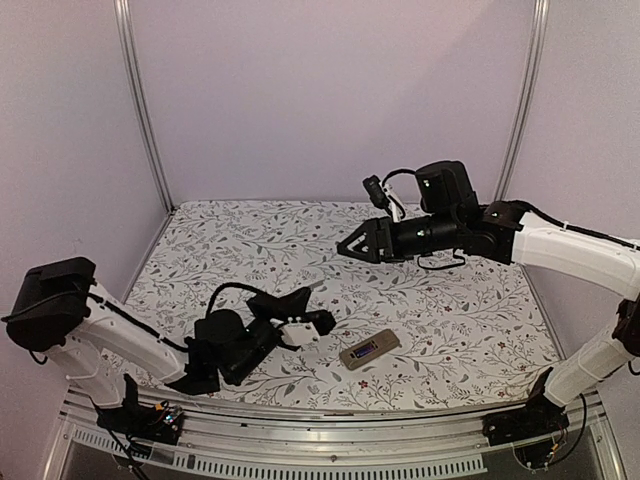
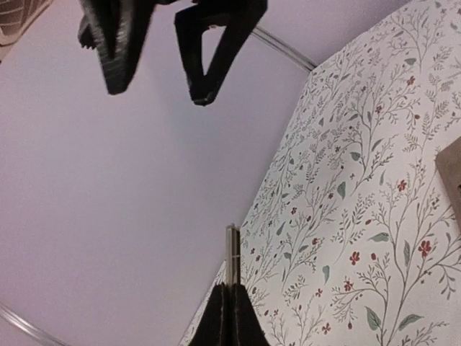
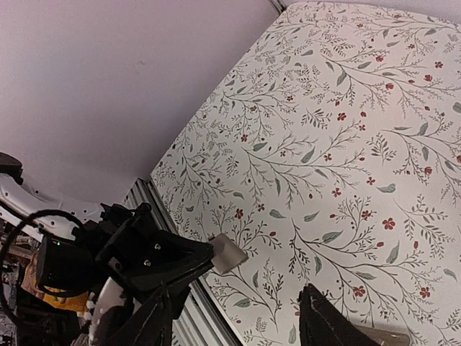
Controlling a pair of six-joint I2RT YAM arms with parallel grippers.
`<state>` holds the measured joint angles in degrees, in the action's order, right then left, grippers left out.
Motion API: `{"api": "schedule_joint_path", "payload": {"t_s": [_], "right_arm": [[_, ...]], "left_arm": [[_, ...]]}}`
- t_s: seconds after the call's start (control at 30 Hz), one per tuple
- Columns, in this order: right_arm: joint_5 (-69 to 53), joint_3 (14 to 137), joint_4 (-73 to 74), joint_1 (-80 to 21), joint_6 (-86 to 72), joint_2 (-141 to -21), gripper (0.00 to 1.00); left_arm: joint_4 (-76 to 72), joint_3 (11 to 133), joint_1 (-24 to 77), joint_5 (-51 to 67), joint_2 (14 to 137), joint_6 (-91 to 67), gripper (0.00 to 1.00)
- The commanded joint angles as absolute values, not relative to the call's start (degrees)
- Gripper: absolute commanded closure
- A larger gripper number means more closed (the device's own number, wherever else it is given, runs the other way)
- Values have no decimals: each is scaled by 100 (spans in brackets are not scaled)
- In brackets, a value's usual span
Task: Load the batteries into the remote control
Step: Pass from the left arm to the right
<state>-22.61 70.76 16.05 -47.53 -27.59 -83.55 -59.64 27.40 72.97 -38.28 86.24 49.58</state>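
Closest to the bases, along the table's near edge, I see the rail (image 1: 330, 440), with my left arm (image 1: 120, 340) lying low over the patterned table (image 1: 250, 250). The left gripper (image 1: 322, 322) sits low above the cloth, aimed level and away. On its wrist view the fingers (image 2: 216, 324) are pressed together. A thin pale strip (image 2: 232, 249) pokes out past their tips, and I cannot tell what it is.

Just right of those closed jaws, near but not touching, the remote (image 1: 370, 350) lies flat on the table. Its small screen faces up and its far end is angled toward the right. On the left wrist view only its tan corner shows, off to the right of the jaws.

Beyond the remote and well above it, the right gripper (image 1: 345, 248) hangs in the air pointing left, on the right arm (image 1: 570, 250), which reaches in from the right. Its jaws stand spread: between its two fingers (image 3: 328, 321) I see only cloth and the rail. The remote lies below and nearer than these jaws, well apart from them. Seen from the left jaws, the right fingers appear high up ahead against the wall.

Farthest back stands the plain lilac wall (image 1: 330, 100).
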Motion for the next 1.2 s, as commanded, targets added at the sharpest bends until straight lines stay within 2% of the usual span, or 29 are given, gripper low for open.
{"api": "schedule_joint_path", "payload": {"t_s": [0.0, 0.13, 0.3, 0.63, 0.73, 0.83, 0.9, 0.97, 1.17], "right_arm": [[-2616, 7019, 1574, -4775, -3268, -8384, 41], [-2595, 7022, 1529, -4861, -3296, -8484, 42], [-2221, 6892, 1743, -4853, -3304, -8509, 42], [-2737, 7065, 1723, -4862, -3129, -9055, 45], [-2770, 6929, 1677, -4869, -2079, -8695, 43], [-2641, 6666, 1600, -4869, -305, -8078, 35], [-2693, 6540, 1546, -4869, 978, -7713, 26], [-2855, 6490, 1540, -4864, 1834, -7561, 22], [-2747, 7007, 2336, -4869, 3320, -8082, 23]], "left_arm": [[-10514, 2808, 7492, -4311, 10030, 9098, 100], [-10547, 3134, 7540, -4221, 10583, 9545, 100], [-10544, 3157, 7543, -4198, 10538, 9494, 100], [-10547, 3228, 7583, -3929, 10359, 9699, 100], [-10538, 3148, 7577, -3873, 10178, 9595, 100], [-10538, 2999, 7618, -3573, 10054, 9724, 100], [-10538, 2977, 7651, -3390, 10044, 9907, 100], [-10538, 2987, 7678, -3249, 10035, 9996, 100], [-10538, 2996, 7712, -2999, 9968, 10141, 100]]}}
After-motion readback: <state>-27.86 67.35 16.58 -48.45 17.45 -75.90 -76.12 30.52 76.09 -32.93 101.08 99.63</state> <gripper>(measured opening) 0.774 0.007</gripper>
